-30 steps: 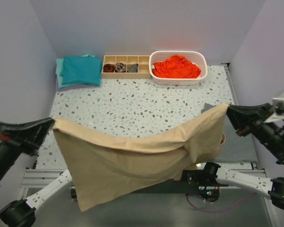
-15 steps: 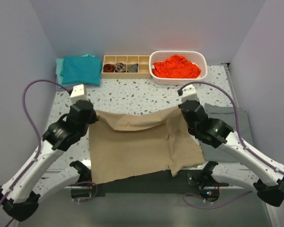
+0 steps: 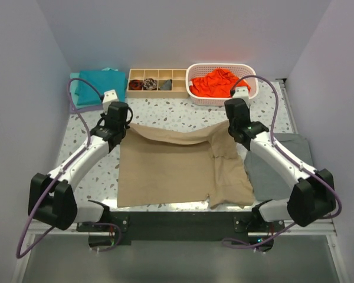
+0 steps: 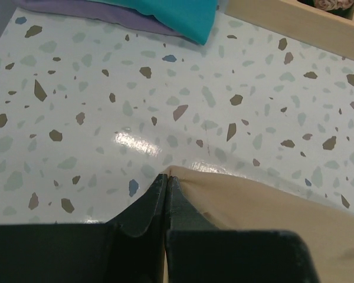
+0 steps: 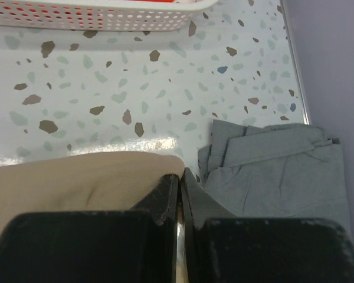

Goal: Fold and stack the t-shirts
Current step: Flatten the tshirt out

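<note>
The tan-khaki t-shirt (image 3: 177, 168) lies partly spread on the speckled table, its near edge at the table's front edge. My left gripper (image 3: 119, 127) is shut on its far left corner (image 4: 183, 180), held above the table. My right gripper (image 3: 233, 127) is shut on its far right corner (image 5: 135, 171). Folded teal t-shirts (image 3: 97, 87) are stacked at the back left, also in the left wrist view (image 4: 165, 12). An orange-red t-shirt (image 3: 220, 82) lies bundled in the white basket (image 3: 222, 101).
A wooden divider tray (image 3: 157, 84) with rolled socks stands at the back middle. A grey cloth (image 3: 280, 165) lies at the right, next to the tan shirt, also in the right wrist view (image 5: 277, 165). Purple walls enclose the table.
Both arms have swung from high and wide down and forward, laying the tan shirt down on the table. Both grippers still hold its far corners.
</note>
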Robot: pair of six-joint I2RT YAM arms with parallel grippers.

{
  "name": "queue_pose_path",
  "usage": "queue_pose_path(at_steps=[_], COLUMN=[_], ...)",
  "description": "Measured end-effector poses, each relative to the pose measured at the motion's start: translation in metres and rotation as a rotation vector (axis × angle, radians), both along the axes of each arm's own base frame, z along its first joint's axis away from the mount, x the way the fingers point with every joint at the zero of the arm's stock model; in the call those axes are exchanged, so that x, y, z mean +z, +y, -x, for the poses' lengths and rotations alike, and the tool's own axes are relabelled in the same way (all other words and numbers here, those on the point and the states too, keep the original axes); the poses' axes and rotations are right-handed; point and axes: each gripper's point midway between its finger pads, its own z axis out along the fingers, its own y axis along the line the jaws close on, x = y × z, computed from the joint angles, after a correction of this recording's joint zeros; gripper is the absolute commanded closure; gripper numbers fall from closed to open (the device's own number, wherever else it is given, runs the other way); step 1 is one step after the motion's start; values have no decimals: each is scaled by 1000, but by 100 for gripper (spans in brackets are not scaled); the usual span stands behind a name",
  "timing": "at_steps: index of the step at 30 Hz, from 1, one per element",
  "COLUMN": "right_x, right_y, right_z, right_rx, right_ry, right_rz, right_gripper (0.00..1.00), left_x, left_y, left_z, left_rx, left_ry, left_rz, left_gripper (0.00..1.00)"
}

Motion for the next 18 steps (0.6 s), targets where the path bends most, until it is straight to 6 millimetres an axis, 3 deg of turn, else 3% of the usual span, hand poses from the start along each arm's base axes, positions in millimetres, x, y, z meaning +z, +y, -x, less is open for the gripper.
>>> queue_pose_path(at_steps=[4,10,18], right_x=[-31,-58,-102], right_y=[-17,-25,-27], right_z=[-25,-77,-118], right_rx=[-53,-66,-48], right_ry=[69,125,201], right_rz=[-35,-112,-191], right_gripper=[100,100,100], left_x=[-22,-54,-90], left_y=[13,17,18], left_z=[-25,-62,-84], left_rx=[20,5,-17], left_ry=[28,71,88], left_rz=[-1,-4,-23], left_gripper=[100,100,100])
